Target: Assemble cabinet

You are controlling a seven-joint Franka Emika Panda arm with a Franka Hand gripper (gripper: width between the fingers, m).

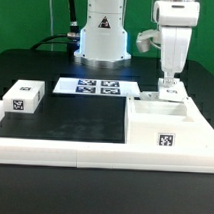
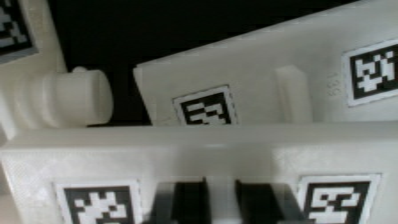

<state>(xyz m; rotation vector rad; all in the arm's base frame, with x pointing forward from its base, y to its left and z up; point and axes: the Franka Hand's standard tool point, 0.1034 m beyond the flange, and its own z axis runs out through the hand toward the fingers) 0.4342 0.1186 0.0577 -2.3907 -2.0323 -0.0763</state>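
Observation:
The cabinet body [image 1: 154,125], a large open white box with a tag on its front, stands at the exterior view's right. My gripper [image 1: 168,83] hangs over its far wall. In the wrist view my gripper [image 2: 214,203] has its two dark fingers close together with a thin white strip between them, shut on a white tagged panel [image 2: 107,160]. Beyond that lies another white tagged panel [image 2: 231,85] with a round white peg [image 2: 71,95] beside it. A small white tagged panel block [image 1: 23,97] lies at the exterior view's left.
The marker board [image 1: 96,88] lies at the back middle, in front of the arm's white base [image 1: 102,35]. A long low white rail [image 1: 63,151] runs along the front of the black table.

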